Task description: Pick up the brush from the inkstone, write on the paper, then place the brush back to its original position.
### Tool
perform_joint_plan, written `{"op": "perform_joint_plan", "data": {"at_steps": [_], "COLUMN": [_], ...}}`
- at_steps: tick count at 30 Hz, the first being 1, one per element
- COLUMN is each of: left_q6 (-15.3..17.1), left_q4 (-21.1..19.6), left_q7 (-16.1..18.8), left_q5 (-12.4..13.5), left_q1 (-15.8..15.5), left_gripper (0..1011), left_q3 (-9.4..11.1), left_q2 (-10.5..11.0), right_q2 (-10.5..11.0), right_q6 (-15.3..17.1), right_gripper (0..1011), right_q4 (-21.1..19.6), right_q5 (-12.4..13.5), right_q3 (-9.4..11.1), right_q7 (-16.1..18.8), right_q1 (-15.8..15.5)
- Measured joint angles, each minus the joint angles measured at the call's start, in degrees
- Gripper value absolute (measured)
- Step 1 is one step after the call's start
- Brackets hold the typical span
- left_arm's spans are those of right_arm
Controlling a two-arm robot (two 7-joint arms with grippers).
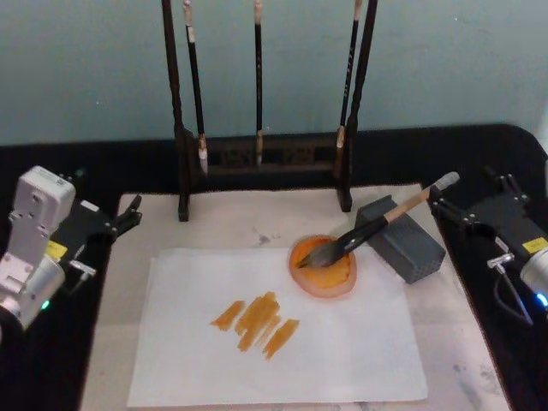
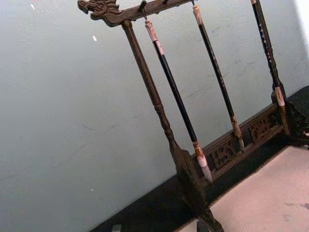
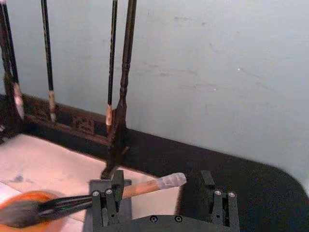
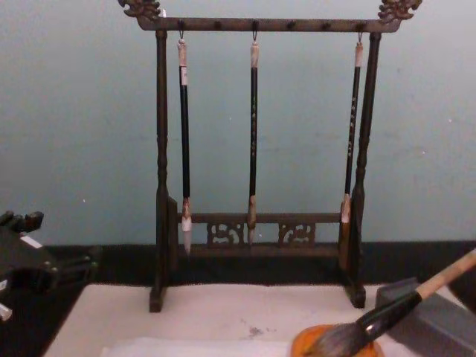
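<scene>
The brush (image 1: 368,229) slants from the dish (image 1: 325,276) over the block (image 1: 413,250) toward the mat's (image 1: 240,224) right edge, its cap just before the right gripper (image 3: 159,191), whose fingers stand apart; the left gripper (image 1: 128,214) idles well apart.

The brush (image 1: 372,227) has grey-brown bristles, a black ferrule, a tan handle and a whitish cap. The paper (image 1: 360,342) is white, streaked with orange-brown strokes (image 1: 255,324). The inkstone (image 1: 330,291) is orange, the block (image 1: 411,248) grey, the mat (image 1: 248,218) cream, the worktop (image 1: 103,163) black, the rack (image 1: 300,157) dark brown with carved fretwork, its hanging brushes (image 1: 258,77) black with pale tips
</scene>
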Motion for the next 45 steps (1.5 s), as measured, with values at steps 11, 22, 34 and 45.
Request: {"op": "perform_joint_plan", "data": {"at_steps": [11, 22, 34, 45], "left_q6": [0.00, 0.00, 0.00, 0.00], "left_q4": [0.00, 0.00, 0.00, 0.00], "left_q7": [0.00, 0.00, 0.00, 0.00], "left_q5": [0.00, 0.00, 0.00, 0.00], "left_q1": [0.00, 0.00, 0.00, 0.00], "left_gripper": [1010, 1010, 1010, 1010], "left_q3": [0.00, 0.00, 0.00, 0.00], "left_q2": [0.00, 0.00, 0.00, 0.00], "right_q2": [-1.65, -5.93, -9.51, -12.61], "right_q6": [7.45, 18.37, 22.36, 20.55], "right_gripper": [1000, 1000, 1000, 1000], "right_q4": [-4.09, -3.52, 3.31, 9.68], "right_q5": [15.63, 34.94, 46.30, 48.89], "right_q3": [7.63, 14.69, 15.53, 12.19], "right_q7": [6.68, 6.91, 8.45, 11.30], "right_q1": [-4.89, -6.90, -3.16, 1.76]}}
